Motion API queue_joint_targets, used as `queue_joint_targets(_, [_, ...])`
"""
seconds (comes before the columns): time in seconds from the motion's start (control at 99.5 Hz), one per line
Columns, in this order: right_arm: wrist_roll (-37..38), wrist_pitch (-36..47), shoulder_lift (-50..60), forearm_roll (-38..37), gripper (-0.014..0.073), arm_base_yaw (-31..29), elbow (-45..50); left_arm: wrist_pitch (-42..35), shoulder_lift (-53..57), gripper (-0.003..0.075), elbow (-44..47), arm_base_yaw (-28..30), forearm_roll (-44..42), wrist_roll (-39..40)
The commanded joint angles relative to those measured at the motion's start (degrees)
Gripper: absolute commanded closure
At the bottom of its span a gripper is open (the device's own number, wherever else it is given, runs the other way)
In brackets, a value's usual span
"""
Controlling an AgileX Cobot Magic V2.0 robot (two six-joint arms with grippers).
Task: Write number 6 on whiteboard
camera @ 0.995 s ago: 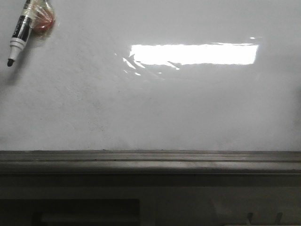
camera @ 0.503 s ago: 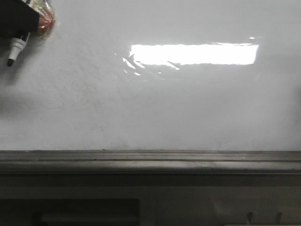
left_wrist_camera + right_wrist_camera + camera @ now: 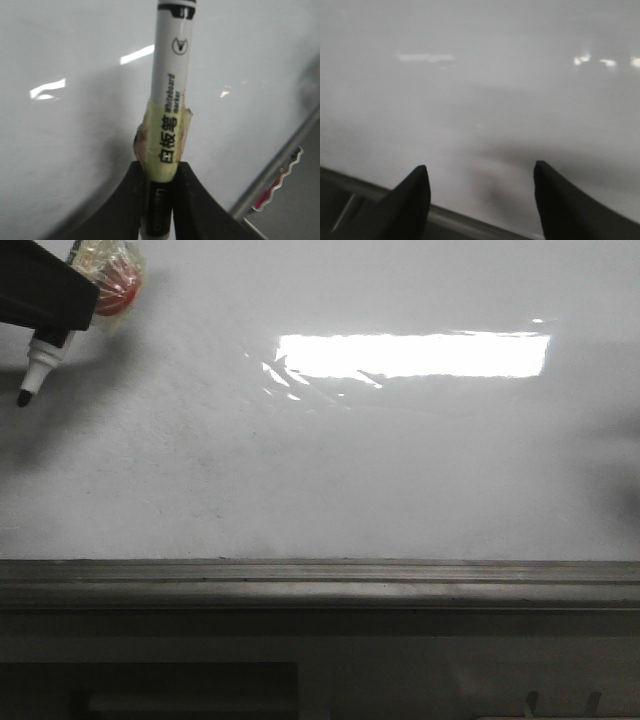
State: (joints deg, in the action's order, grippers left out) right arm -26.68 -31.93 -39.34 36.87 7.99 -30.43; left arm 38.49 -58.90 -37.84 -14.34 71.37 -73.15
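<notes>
The whiteboard (image 3: pixel 350 460) fills the front view, glossy white with a bright rectangular reflection; no number 6 is in view on it. My left gripper (image 3: pixel 52 310) comes in at the top left corner, shut on a black-and-white marker pen (image 3: pixel 40 355). The pen's black tip points down and left, close to the board. In the left wrist view the pen (image 3: pixel 170 100) stands out from between the black fingers (image 3: pixel 192 200), wrapped in yellowish tape where they pinch it. My right gripper (image 3: pixel 479 172) is open and empty over the whiteboard (image 3: pixel 480 75), outside the front view.
A grey metal rail (image 3: pixel 320 580) runs along the board's near edge, with a darker ledge below it. A wad of clear tape with a red patch (image 3: pixel 112 280) sits on the pen beside the left gripper. A faint shadow lies at the board's right edge.
The left gripper's dark body has come into the front view at the top left, covering the pen's barrel. The pen and tape wad shifted slightly right. A shadow appeared at the right edge.
</notes>
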Motion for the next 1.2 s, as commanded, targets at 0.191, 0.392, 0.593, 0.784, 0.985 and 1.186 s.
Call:
queue_joint_targets(0.191, [-14.5,-12.4,-14.1,17.3,0.0199,6.8,-15.0,2.4,1.1,0.0741,-2.8,-10.6,-6.8,-1.1])
queue_joint_targets(0.392, [-14.5,-17.9,-23.9,18.0,0.0199,11.7,-25.9,-5.5,0.9,0.0741,-2.8,-19.6,-9.5,-0.7])
queue_joint_targets(0.593, [-14.5,-24.0,-31.7,18.1,0.0199,15.2,-34.2,-9.7,-0.4,0.0741,-2.8,-24.1,-9.8,-0.7])
queue_joint_targets(0.784, [-14.5,-29.1,-37.3,18.2,0.0199,16.8,-38.7,-12.5,-0.6,0.0741,-2.8,-25.3,-9.8,-0.7])
queue_joint_targets(0.985, [-14.5,-30.4,-39.3,18.6,0.0199,18.2,-41.3,-13.0,-0.6,0.0741,-2.8,-25.3,-9.6,-0.7])
queue_joint_targets(1.186, [-14.5,-31.7,-41.5,18.5,0.0241,19.7,-41.7,-13.9,-0.6,0.0741,-2.8,-25.3,-9.3,-0.7])
